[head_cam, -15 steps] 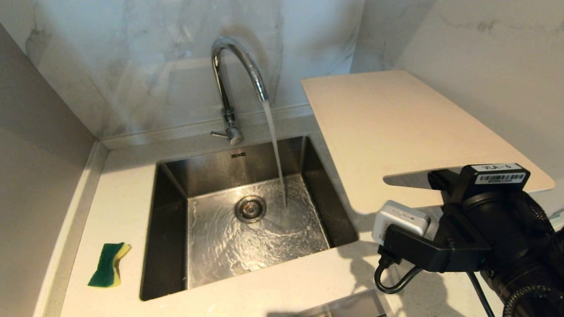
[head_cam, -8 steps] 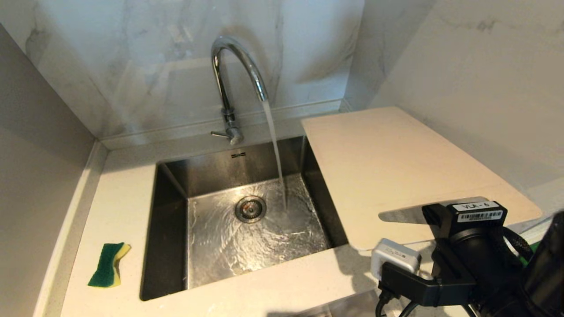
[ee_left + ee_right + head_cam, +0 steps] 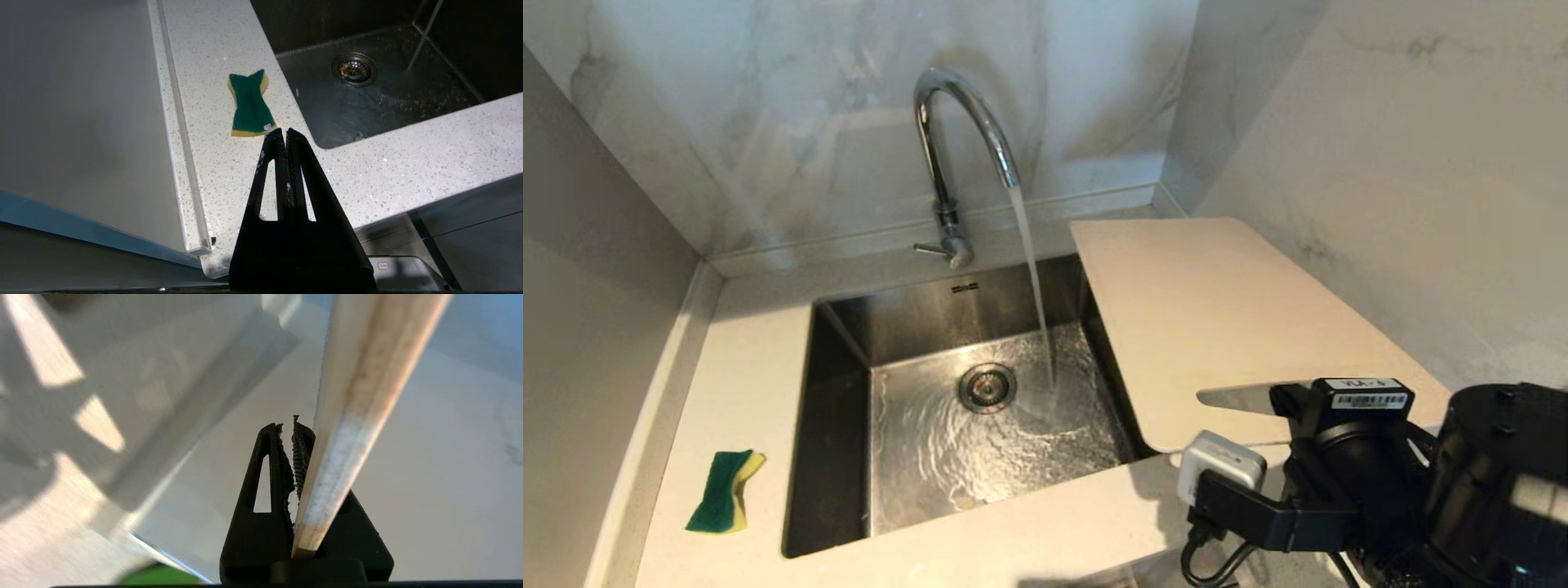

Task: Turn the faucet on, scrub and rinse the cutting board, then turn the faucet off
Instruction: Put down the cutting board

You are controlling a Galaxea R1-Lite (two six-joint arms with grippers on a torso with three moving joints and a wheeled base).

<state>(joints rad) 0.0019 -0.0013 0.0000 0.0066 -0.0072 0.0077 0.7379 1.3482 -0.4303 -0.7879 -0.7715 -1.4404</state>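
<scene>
In the head view, the faucet [image 3: 947, 155] stands at 12 o'clock of the stainless sink [image 3: 841, 392], its thin lever pointing toward 9 o'clock, and a stream of water [image 3: 1033, 286] falls from the arched spout onto the basin floor just at 3 o'clock of the drain strainer [image 3: 987, 387]. The cutting board [image 3: 1217, 327] lies at 3 o'clock of the sink, its 9 o'clock edge overhanging the basin and its slot handle nearest the robot. The right gripper [image 3: 1294, 400] sits at the board's 5 o'clock corner, at that slot end, its fingers hidden behind the wrist camera housing. A green-and-yellow sponge [image 3: 723, 490] lies on the speckled countertop [image 3: 735, 359] at 9 o'clock of the sink, well apart from the board. In the left wrist view, the left gripper [image 3: 284, 136] hangs above the countertop with its fingers pressed together and nothing between them; the sponge [image 3: 249, 104] lies just beyond the tips toward 11 o'clock, and the sink [image 3: 388, 90] with its drain strainer [image 3: 354, 69] lies toward 1 o'clock. In the right wrist view, the right gripper [image 3: 293, 435] is pinching the cutting board [image 3: 359, 396], whose pale edge runs edge-on from the base of the fingers up toward 1 o'clock, lying against one ridged finger.
</scene>
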